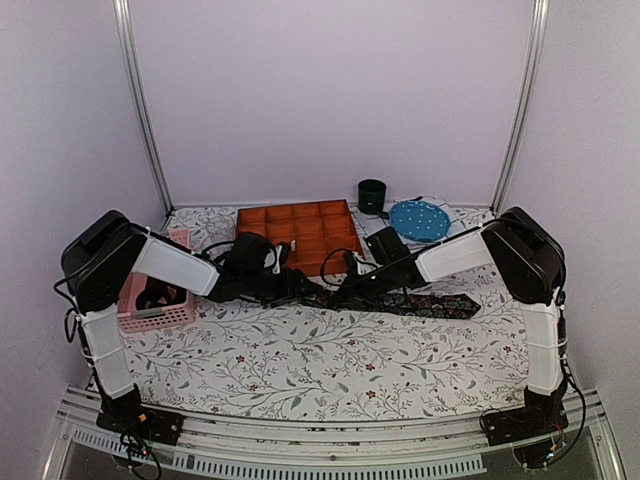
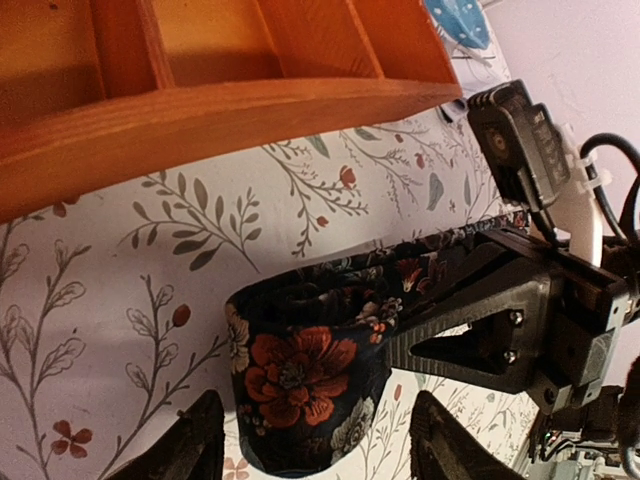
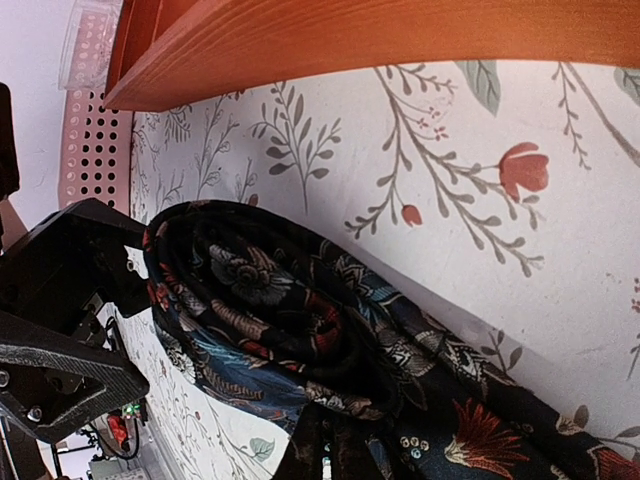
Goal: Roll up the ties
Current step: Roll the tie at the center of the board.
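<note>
From above, the tie (image 1: pixel 440 304) lies on the worktop (image 1: pixel 300 375), long tail unrolled; left wrist view: left hand (image 2: pixel 320 445) open astride the started roll, right hand (image 2: pixel 398 345) pinched shut on it; right wrist view: few turns, most rolling seemingly remains.

Dark floral-print fabric necktie (image 1: pixel 440 303), partly rolled.
Its left end is wound into a loose, thick roll (image 2: pixel 300 390); the unrolled strip lies flat, stretching away to the right, mid-scene.
</note>
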### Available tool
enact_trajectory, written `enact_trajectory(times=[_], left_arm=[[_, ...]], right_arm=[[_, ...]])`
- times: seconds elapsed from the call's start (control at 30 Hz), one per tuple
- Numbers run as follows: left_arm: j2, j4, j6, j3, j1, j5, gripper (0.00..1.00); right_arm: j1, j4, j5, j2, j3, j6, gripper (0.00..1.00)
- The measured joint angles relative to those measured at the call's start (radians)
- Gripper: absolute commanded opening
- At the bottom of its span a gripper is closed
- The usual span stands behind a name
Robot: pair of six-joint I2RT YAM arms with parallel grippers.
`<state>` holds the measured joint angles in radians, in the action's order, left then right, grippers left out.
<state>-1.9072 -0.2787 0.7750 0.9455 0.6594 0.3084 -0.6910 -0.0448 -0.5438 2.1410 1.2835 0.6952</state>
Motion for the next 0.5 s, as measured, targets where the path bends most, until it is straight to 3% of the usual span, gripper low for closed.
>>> enact_trajectory(times=[0.2, 0.5], left_arm=[[-0.023, -0.021, 0.000, 0.020, -0.002, 0.010, 0.56], [-0.086, -0.062, 0.004, 0.034, -0.007, 0.023, 0.36]], right_arm=[[0.005, -0.006, -0.014, 0.000, -0.004, 0.001, 0.04], [0.008, -0.012, -0.018, 0.001, -0.008, 0.001, 0.04]])
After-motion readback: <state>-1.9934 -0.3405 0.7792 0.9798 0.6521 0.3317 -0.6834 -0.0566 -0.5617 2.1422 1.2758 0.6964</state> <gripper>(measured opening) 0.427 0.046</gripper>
